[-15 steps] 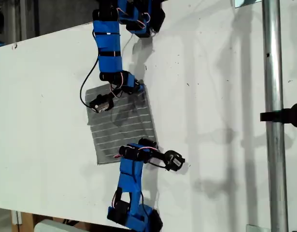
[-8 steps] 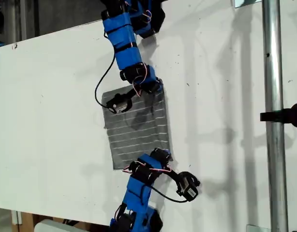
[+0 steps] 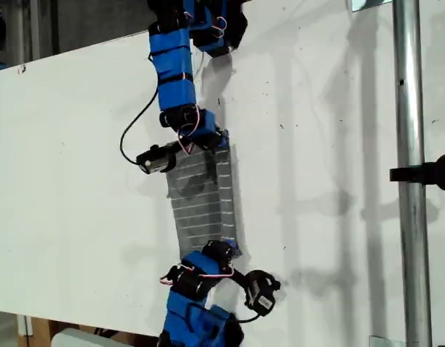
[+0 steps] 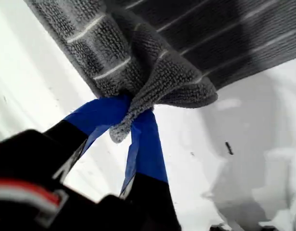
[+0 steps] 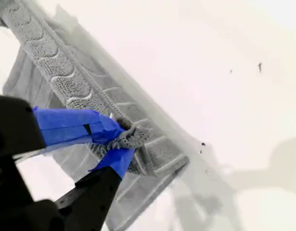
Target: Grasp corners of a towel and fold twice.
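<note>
Ext. view: towel [image 3: 202, 199] lies on white counter [image 3: 77, 144] as a narrow strip between two arms, one long edge rolled over; a fold is judged mid-way.

1st wrist view: first end effector [image 4: 131, 120] is clamped tight on a bunched corner [image 4: 120, 129].

2nd wrist view: second end effector [image 5: 116, 142] is pinched shut on another corner [image 5: 131, 137], cloth lifted.

Next: corners to be carried across together, laid flat, then released.

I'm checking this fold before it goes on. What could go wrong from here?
My first gripper pinches only a small bunched tip of the dark-grey striped towel, so it may slip out. My second gripper holds a similarly thin tuft. The lifted edge could land skewed, leaving an uneven fold.
</note>
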You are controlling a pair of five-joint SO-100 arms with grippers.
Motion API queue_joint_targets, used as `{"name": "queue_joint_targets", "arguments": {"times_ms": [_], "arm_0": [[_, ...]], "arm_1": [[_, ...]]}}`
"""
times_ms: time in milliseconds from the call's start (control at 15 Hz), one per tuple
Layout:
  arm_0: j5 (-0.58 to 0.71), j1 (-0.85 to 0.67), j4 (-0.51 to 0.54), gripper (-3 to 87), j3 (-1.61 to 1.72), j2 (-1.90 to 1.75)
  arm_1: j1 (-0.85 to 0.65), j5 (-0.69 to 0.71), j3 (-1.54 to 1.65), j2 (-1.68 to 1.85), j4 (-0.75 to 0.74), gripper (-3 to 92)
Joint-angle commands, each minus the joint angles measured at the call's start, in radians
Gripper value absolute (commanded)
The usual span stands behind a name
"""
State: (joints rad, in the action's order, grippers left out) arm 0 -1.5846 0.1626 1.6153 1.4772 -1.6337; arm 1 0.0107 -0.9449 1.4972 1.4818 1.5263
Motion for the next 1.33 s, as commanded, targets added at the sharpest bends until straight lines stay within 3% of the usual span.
{"name": "queue_joint_targets", "arguments": {"times_ms": [0, 267, 533, 667, 1067, 1267], "arm_0": [[0.103, -0.227, -0.025, -2.8, 0.227, -0.272], [0.353, -0.638, -0.092, -2.8, 0.433, -0.377], [0.571, -0.865, -0.120, -2.8, 0.382, -0.380], [0.558, -0.827, -0.130, -2.7, 0.400, -0.385], [0.270, -0.506, -0.321, 1.0, 0.626, -0.393], [0.224, -0.480, -0.396, 1.7, 0.724, -0.402]], "arm_1": [[-0.224, 0.164, -0.026, 0.025, -0.048, -0.3], [-0.523, 0.468, -0.149, -0.107, -0.201, -0.3], [-0.641, 0.595, -0.318, -0.155, -0.235, -0.3], [-0.637, 0.600, -0.279, -0.120, -0.227, -0.3], [-0.518, 0.456, -0.003, -0.184, -0.207, -0.3], [-0.499, 0.433, -0.009, -0.258, -0.216, -0.3]]}}
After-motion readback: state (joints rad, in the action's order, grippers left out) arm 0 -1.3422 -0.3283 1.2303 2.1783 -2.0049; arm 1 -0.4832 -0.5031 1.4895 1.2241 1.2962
